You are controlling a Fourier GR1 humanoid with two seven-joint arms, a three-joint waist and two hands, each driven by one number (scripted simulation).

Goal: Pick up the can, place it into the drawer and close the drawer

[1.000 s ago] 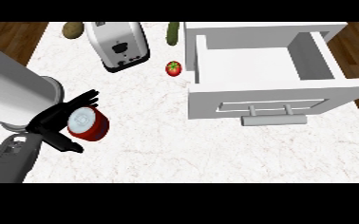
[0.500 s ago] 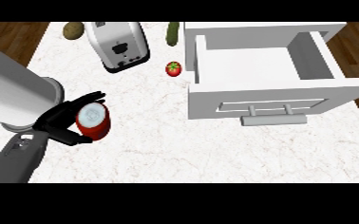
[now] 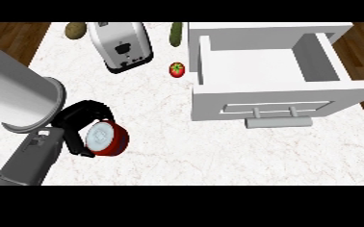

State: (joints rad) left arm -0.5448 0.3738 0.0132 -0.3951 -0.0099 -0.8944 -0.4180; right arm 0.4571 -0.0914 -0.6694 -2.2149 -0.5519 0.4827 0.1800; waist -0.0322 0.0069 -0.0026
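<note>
Fingers of our left hand (image 3: 80,120) curl round the red can (image 3: 107,138) at eight o'clock on the marble counter (image 3: 177,154). We see the white drawer (image 3: 266,77) pulled open at two o'clock, well apart, with a tomato (image 3: 176,69) and toaster (image 3: 121,45) toward eleven.

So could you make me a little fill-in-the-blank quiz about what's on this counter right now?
1. The left hand is curled round the red ____.
2. The white drawer stands ____, with nothing inside it.
3. Between the toaster and the drawer lies a small red ____.
4. The can is on the ____ side of the counter.

Missing words: can; open; tomato; left
</note>
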